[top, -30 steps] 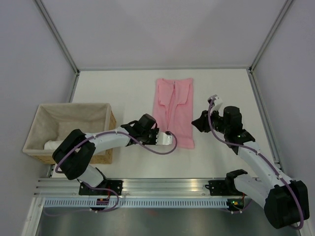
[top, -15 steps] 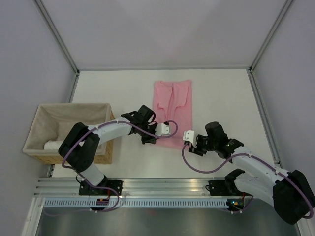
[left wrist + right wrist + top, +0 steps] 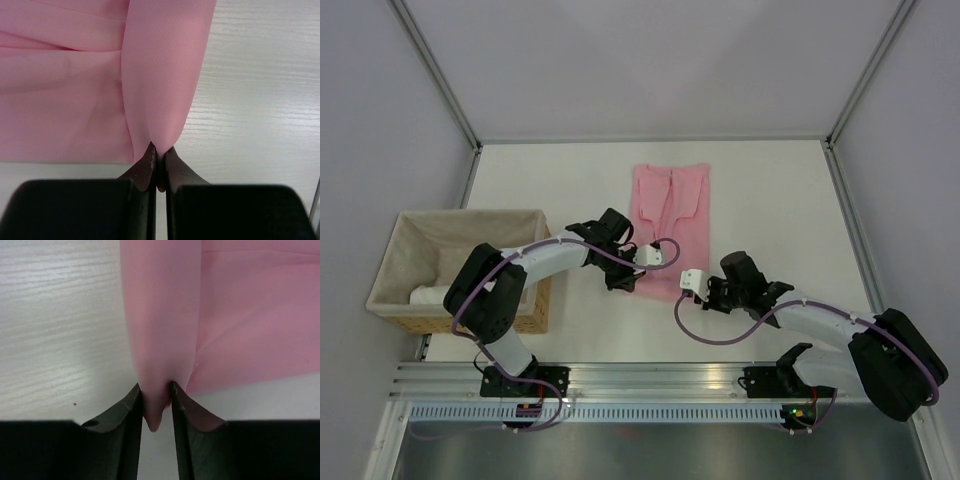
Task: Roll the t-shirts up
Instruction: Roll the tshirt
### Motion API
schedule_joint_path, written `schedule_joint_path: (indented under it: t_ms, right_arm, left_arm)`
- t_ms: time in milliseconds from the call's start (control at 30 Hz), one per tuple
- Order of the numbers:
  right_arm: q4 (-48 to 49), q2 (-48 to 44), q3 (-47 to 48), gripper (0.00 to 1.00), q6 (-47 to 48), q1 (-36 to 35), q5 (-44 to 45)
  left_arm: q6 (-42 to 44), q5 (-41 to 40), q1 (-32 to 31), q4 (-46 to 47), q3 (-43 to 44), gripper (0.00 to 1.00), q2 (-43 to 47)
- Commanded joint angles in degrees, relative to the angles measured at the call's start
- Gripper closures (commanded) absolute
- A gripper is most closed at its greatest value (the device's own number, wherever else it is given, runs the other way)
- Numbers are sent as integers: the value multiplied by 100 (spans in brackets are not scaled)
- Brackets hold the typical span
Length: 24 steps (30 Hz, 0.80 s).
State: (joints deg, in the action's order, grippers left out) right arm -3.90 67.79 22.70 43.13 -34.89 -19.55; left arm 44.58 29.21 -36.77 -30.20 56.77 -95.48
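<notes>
While the pink t-shirt (image 3: pixel 670 205) lies folded lengthwise mid-way across the bench (image 3: pixel 780 190), the left jaws are clamped tight on its near left corner. The right jaws, slightly parted, pinch a thicker fold at its near right corner. Only the top view shows the wicker basket (image 3: pixel 470 214) at the left.
</notes>
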Motion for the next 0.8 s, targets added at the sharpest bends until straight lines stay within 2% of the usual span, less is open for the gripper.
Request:
schedule_joint_path:
  t_ms: [0, 33, 67, 133, 167, 333, 433, 500, 567, 633, 733, 767]
  right_arm:
    - [258, 94, 50, 83, -593, -35, 424]
    - [250, 94, 181, 92, -796, -35, 574]
    - [-116, 85, 269, 99, -833, -35, 358]
    - [-540, 24, 497, 100, -710, -26, -187]
    - [-881, -46, 551, 100, -666, -26, -746]
    - [-1856, 128, 858, 100, -53, 44, -1725]
    - [-2193, 786, 1376, 100, 64, 281, -2236]
    - [-2141, 1437, 1823, 100, -103, 676, -2596]
    - [-2579, 2077, 2176, 100, 10, 826, -2694]
    - [-2738, 2334, 2493, 100, 3, 835, -2756]
    - [-2608, 2353, 2617, 100, -313, 1053, -2991]
    - [-2529, 2344, 2626, 100, -419, 1133, -3054]
  left_arm:
    - [-72, 462, 170, -380, 281, 98, -58]
    - [-37, 637, 197, -530, 325, 98, -76]
    - [102, 699, 214, -679, 369, 98, -93]
    - [244, 901, 232, -1206, 466, 98, -102]
    - [375, 989, 241, -1391, 466, 98, -93]
    - [1069, 1675, 390, -2648, 773, 98, -286]
    - [1307, 1825, 583, -3220, 1160, 98, -839]
    - [1369, 1825, 680, -3387, 1345, 98, -1155]
    - [1439, 1825, 785, -3423, 1371, 98, -1218]
    - [1484, 1851, 856, -3405, 1363, 98, -1236]
    - [1458, 1755, 961, -3362, 1328, 89, -1262]
    - [1431, 1720, 1005, -3292, 1310, 79, -1271]
